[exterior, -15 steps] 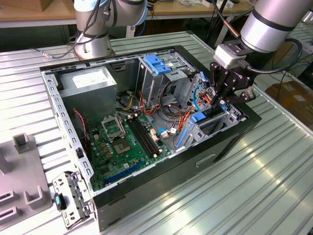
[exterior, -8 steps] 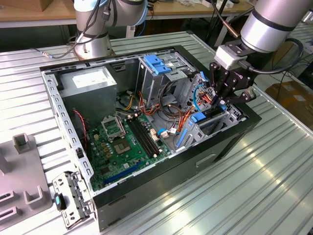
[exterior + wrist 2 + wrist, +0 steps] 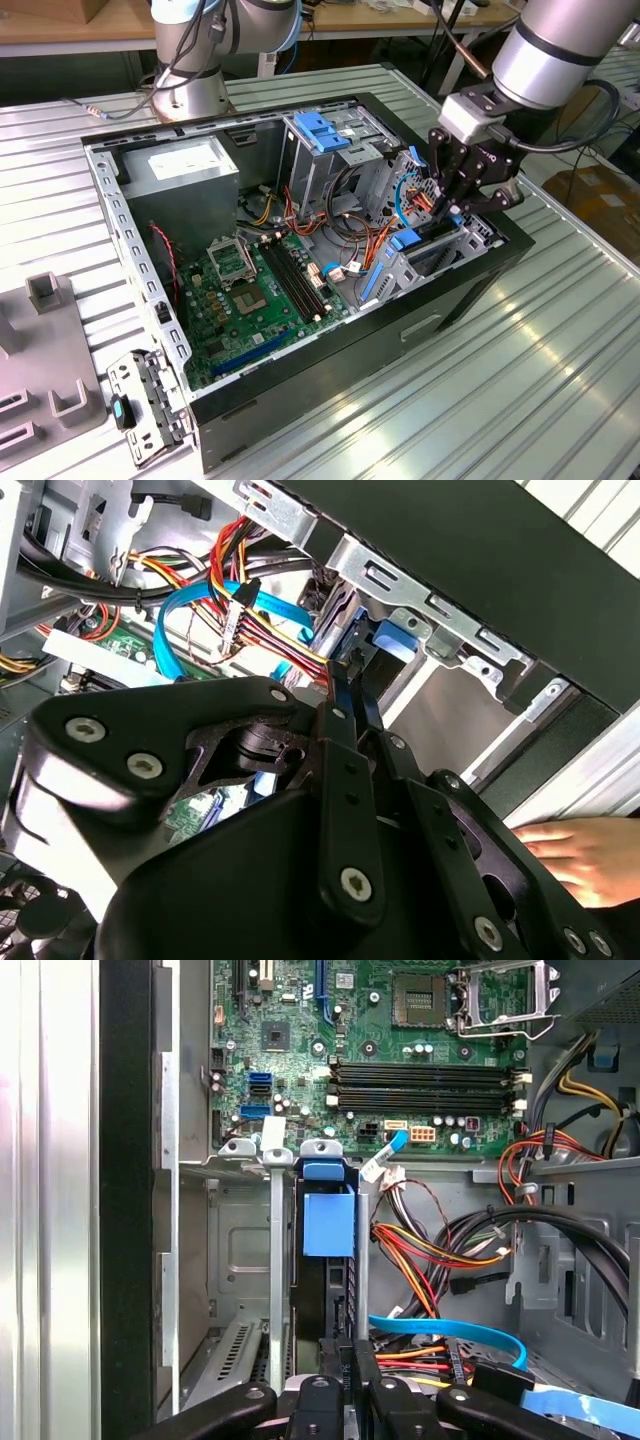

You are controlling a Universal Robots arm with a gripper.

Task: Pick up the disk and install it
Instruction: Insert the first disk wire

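open computer case [image 3: 300, 400] on slatted table [image 3: 520, 380] | green motherboard [image 3: 400, 1050] inside | grey bracket [image 3: 145, 405] beside case

Arm [image 3: 560, 50] angled down from exterior view's right; gripper [image 3: 452, 205] pointing down; jaws closed.

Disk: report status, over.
Gripper down at the drive bay, fingers closed on the disk. Disk upright between the bay rails. Blue cable and wire bundle alongside.
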